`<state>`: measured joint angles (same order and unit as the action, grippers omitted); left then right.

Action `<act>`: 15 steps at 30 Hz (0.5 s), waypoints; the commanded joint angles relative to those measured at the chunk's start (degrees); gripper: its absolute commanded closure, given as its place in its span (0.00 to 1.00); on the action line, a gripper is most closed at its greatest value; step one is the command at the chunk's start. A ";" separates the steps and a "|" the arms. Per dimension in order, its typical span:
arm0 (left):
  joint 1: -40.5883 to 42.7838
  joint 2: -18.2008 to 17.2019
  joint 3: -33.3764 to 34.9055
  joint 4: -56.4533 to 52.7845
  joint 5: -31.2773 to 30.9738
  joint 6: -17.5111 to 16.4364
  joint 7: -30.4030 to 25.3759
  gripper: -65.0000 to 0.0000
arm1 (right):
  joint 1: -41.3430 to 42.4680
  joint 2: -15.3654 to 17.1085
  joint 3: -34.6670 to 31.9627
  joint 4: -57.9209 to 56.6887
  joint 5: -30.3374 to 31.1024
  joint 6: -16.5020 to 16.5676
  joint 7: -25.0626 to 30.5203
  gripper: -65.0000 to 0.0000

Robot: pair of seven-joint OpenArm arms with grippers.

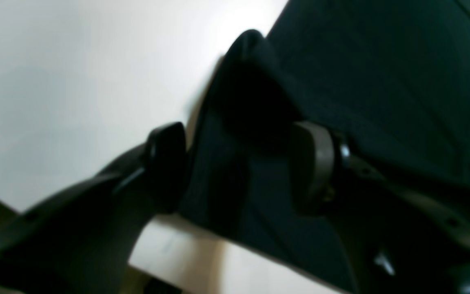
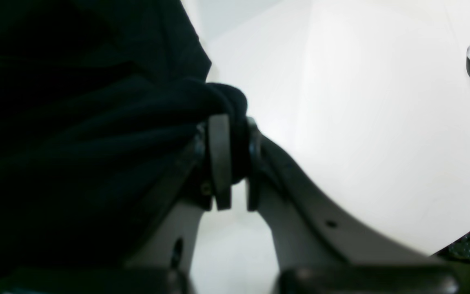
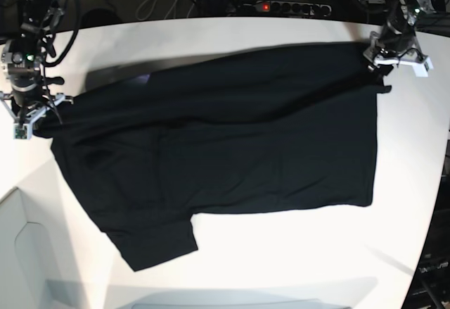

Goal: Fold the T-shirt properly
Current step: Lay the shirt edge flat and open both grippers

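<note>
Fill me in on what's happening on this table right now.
A two-armed robot is folding a black T-shirt spread across a white table. The right end effector is shut on a bunched bit of the shirt's edge, at the base view's left. The left end effector, at the opposite corner, has its jaws apart with a fold of cloth between them, so it does not appear to be gripping. One sleeve lies flat toward the near edge.

Bright, even overhead light washes the white worktop [image 3: 281, 253] to near glare in both wrist views. The black T-shirt [image 3: 232, 154] loses detail in shadow. The left wrist view is blurred; edges bend.
</note>
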<state>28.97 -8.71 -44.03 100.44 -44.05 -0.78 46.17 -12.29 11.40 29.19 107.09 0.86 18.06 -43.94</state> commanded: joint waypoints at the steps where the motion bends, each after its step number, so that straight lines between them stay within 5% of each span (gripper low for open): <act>1: 0.44 -0.74 -0.23 0.88 -0.56 0.29 -0.68 0.49 | 0.29 0.78 0.30 0.91 -0.20 -0.88 1.26 1.00; 10: 2.55 0.31 -0.32 1.31 -0.65 0.29 -0.85 0.55 | 0.21 0.78 0.30 0.91 -0.20 -0.88 1.26 1.00; 15: 5.01 0.40 -0.32 1.58 -1.09 0.29 -0.94 0.47 | 0.12 0.69 0.30 0.91 -0.12 -0.88 1.26 1.00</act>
<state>33.28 -7.64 -44.03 100.92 -44.47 -0.60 46.06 -12.36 11.35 29.19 107.09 0.89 18.06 -43.92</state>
